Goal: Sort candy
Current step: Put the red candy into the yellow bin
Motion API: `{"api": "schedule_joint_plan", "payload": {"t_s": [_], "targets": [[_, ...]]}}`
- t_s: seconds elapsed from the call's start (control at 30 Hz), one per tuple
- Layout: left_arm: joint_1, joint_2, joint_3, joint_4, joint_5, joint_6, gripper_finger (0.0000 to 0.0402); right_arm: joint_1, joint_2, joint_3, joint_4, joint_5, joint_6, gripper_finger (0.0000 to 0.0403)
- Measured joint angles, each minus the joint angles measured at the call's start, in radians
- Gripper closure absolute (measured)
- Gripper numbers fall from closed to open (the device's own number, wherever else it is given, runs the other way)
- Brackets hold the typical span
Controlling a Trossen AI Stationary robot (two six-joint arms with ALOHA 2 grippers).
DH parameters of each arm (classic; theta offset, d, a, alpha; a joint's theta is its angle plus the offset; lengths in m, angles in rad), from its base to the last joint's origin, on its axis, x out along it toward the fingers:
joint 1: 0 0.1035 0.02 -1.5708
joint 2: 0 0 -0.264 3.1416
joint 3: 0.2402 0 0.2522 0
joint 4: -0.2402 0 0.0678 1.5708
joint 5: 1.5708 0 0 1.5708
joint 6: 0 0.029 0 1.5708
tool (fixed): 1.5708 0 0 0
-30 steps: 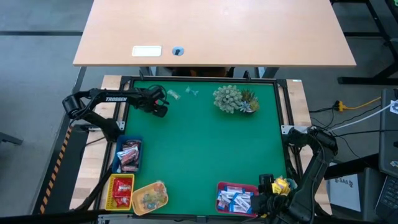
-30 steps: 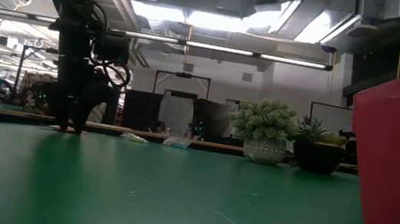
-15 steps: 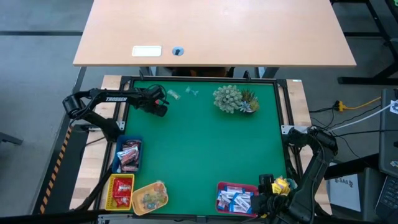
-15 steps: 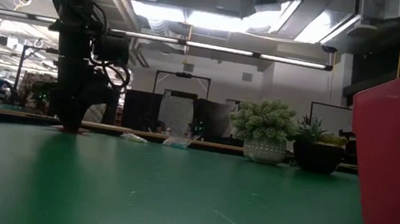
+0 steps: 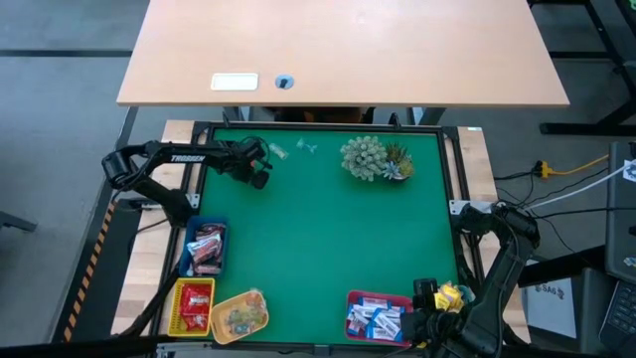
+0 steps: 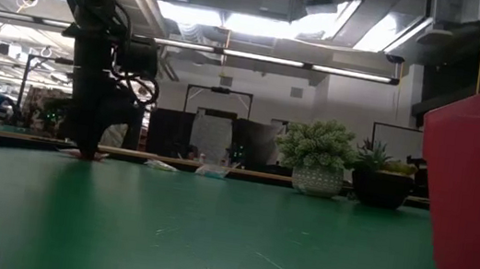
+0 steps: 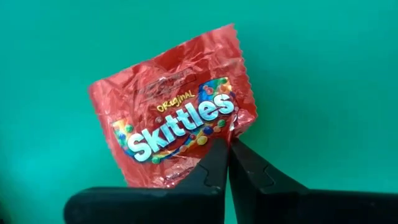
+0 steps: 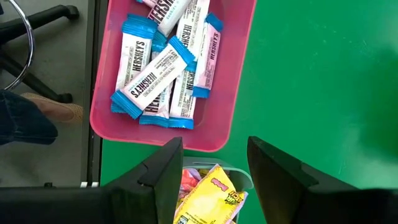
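A red Skittles packet [image 7: 174, 124] lies on the green mat [image 5: 328, 239] near its far left corner, and my left gripper [image 7: 229, 149] is shut on it from above. In the high view this gripper [image 5: 260, 177] stands just left of two clear-wrapped candies [image 5: 278, 152] on the mat. At the near right corner my right gripper [image 8: 214, 168] hangs open over a pink tray [image 8: 239, 93] of blue-and-white bars. It touches nothing. My left gripper pinches the packet's crimped edge near one corner [image 7: 233, 124] between its two fingertips. The fingers point steeply down. In the low view the packet [image 6: 94, 156] shows flat at mat level under the fingers; whether it is lifted clear I cannot tell.
A spiky green plant [image 5: 370, 157] stands at the far middle. Blue [image 5: 206, 246], yellow and orange trays with candy line the near left edge. A small tray with a yellow sweet [image 8: 211, 193] sits beside the pink one. The mat's middle is bare.
My left gripper has shut: in the low view its fingertips stood apart on either side of the red packet a second ago and now meet on it. The arm has barely shifted. My right gripper has kept still.
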Motion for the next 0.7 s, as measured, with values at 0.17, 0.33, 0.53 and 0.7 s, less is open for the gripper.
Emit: {"api": "schedule_joint_plan", "payload": {"t_s": [0.17,0.33,0.53,0.7], "targets": [[-0.040,-0.011,0.051,-0.002,0.089,0.005,0.0401,0.000,0.000,0.000,0.001,0.000,0.000,0.0223],[-0.095,-0.012,0.120,-0.057,0.179,0.055,0.0401,0.000,0.000,0.000,0.003,0.000,0.000,0.0223],[-0.211,-0.014,0.221,-0.190,0.369,0.081,0.0401,0.000,0.000,0.000,0.020,0.000,0.000,0.0223],[-0.375,-0.014,0.310,-0.297,0.510,0.080,0.0401,0.000,0.000,0.000,0.035,0.000,0.000,0.0223]]}}
